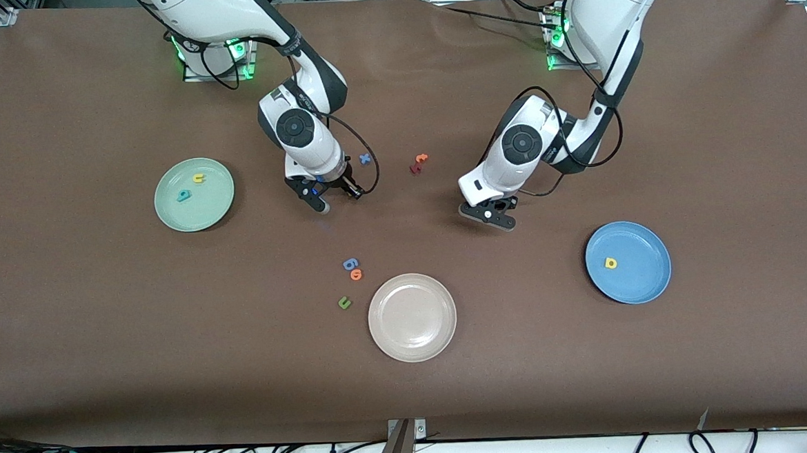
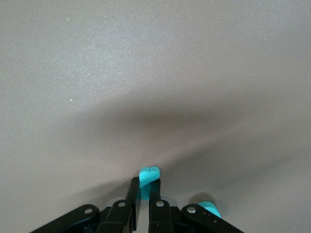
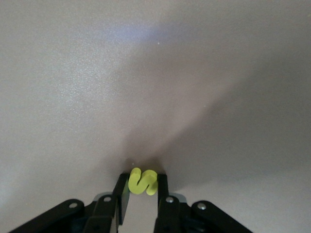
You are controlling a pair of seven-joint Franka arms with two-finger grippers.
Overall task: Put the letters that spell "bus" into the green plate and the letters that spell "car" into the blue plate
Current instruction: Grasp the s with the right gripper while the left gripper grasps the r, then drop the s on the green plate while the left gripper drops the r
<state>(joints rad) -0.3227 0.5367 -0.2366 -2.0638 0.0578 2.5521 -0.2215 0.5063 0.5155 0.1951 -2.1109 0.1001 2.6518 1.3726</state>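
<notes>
letters for "bus" are split: a yellow u (image 1: 198, 178) and a teal b (image 1: 183, 195) lie in the green plate (image 1: 219, 207), toward the right arm's end of the counter (image 1: 105, 325), and the yellow s (image 3: 142, 181) is pinched between the fingers (image 3: 121, 191) of the right pincer (image 1: 334, 198), as the right wrist view shows. that pincer is low over bare counter between the green plate and the middle of the counter.

of the "car" letters, a yellow a (image 1: 610, 263) lies in the blue plate (image 1: 648, 279), toward the left arm's end. a teal letter (image 2: 149, 175) is clamped in the left pincer (image 1: 494, 216), its tip sticking out past the fingers (image 2: 133, 190); which letter it is cannot be told. a second teal piece (image 2: 210, 208) peeks out at the edge of the left wrist view. the left pincer is low over bare counter between the middle and the blue plate.

a blue x (image 1: 365, 159) lies on the counter just beside the right arm's wrist. an orange letter (image 1: 421, 158) and a red letter (image 1: 415, 168) lie touching each other between the two arms. nearer the camera, a blue b-like letter (image 1: 349, 264) and an orange o (image 1: 356, 274) lie together, with a dark green u (image 1: 344, 302) a little nearer still. a beige plate (image 1: 414, 343) sits just beside these three.
</notes>
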